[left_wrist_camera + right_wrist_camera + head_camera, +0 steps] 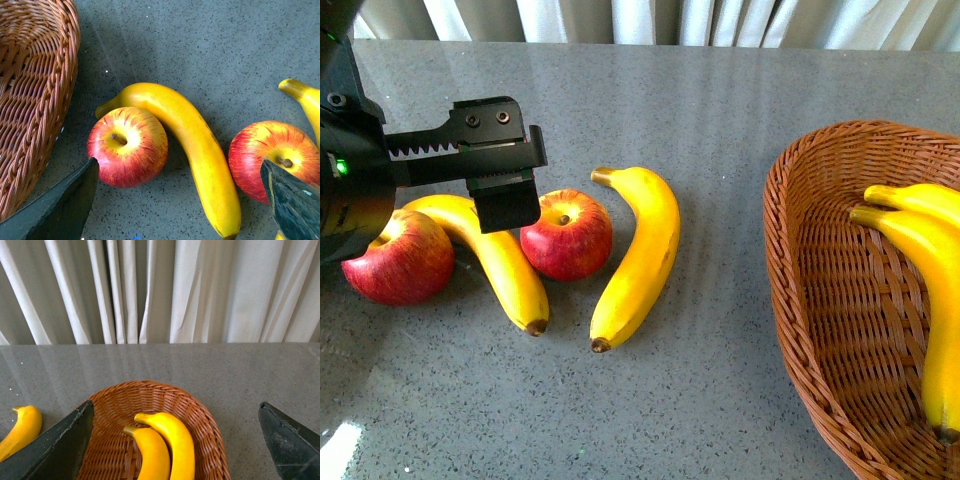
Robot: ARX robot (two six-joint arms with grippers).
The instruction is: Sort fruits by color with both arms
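Note:
Two red apples (398,260) (568,236) lie on the grey table with a yellow banana (506,264) between them and a second banana (638,256) to their right. My left gripper (500,196) hovers open above the middle banana. In the left wrist view, this gripper (179,163) straddles that banana (196,146), with one apple (128,146) by one finger and the other apple (273,154) by the other. My right gripper (176,404) is open over a wicker basket (150,393) holding two bananas (166,446); it is out of the front view.
The brown wicker basket (812,300) with its two bananas (924,262) stands at the right of the table. A second wicker basket (36,90) shows only in the left wrist view, close to the nearer apple. White curtains (160,290) hang behind the table.

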